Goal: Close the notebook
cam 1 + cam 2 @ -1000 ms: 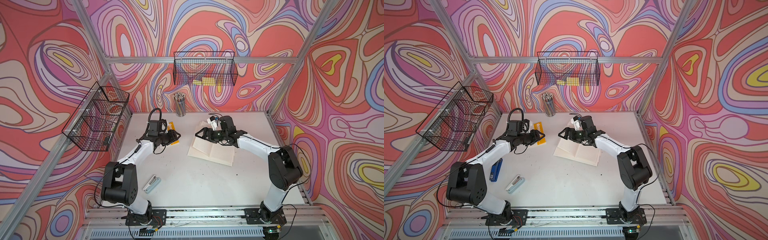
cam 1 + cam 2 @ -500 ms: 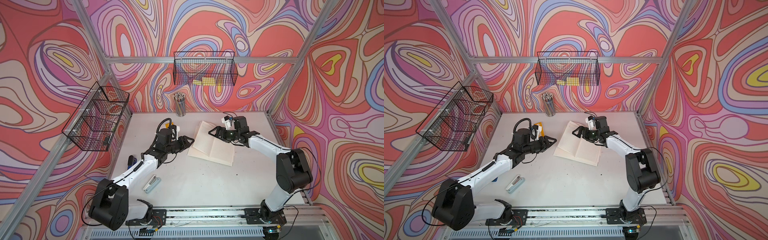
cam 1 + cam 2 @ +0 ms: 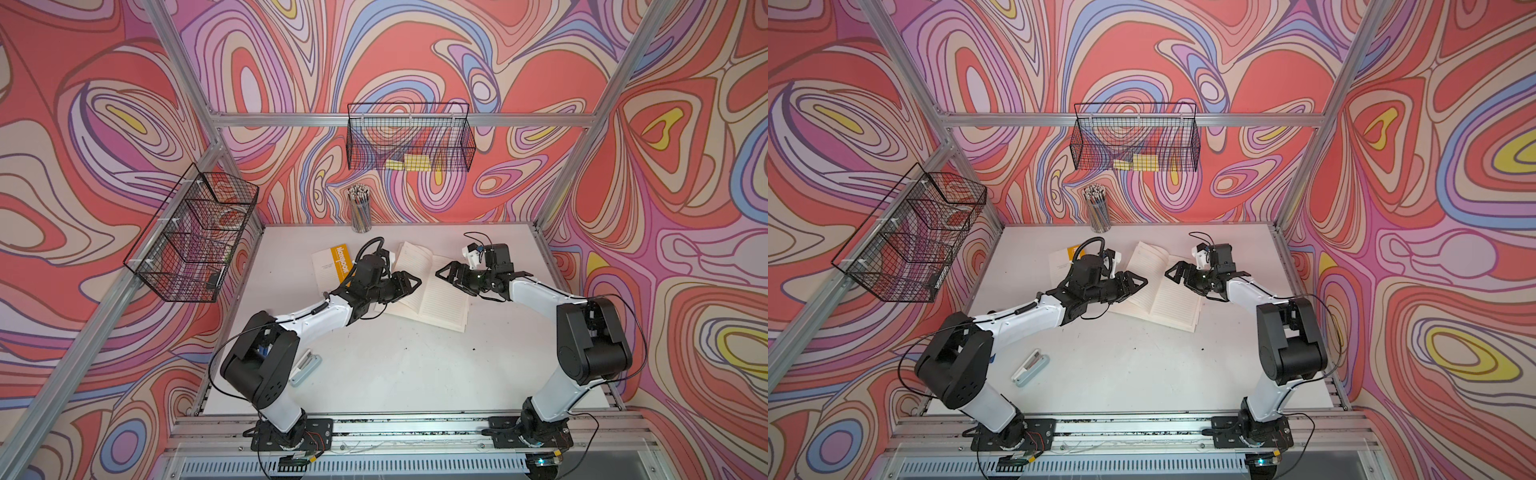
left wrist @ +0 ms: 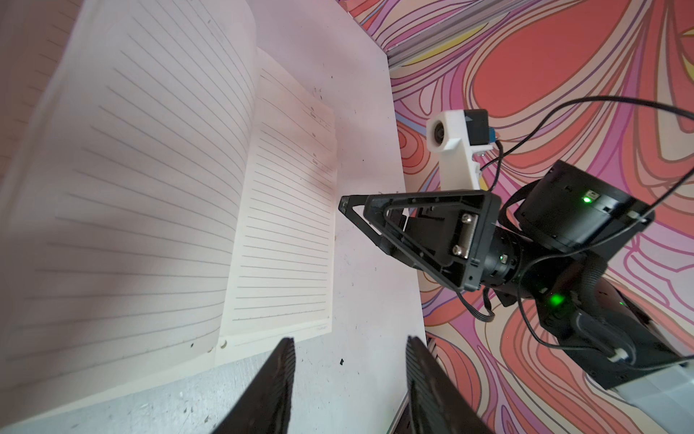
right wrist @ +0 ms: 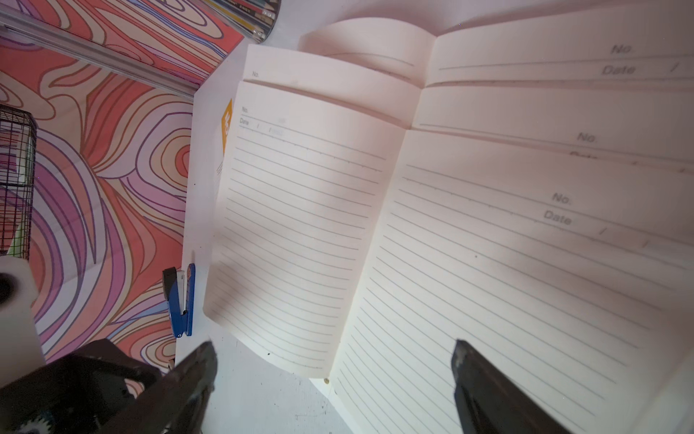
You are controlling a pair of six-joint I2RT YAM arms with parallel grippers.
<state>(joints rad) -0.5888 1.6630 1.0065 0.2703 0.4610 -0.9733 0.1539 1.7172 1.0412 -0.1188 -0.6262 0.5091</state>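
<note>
Up above cup (image 3: 360,210), basket (image 3: 409,143) holds yellow pads (image 3: 409,163); cup itself full of pencils (image 3: 358,192). Open notebook (image 3: 428,286) on counter (image 3: 395,365) near cup, spine running away from cup, "No." and "Date" headers at cup end. Flanking it, left pincer (image 4: 349,344) and right pincer (image 5: 332,347): both agape, empty.

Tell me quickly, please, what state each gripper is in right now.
Left gripper: open, holding nothing.
Right gripper: open, holding nothing.
</note>
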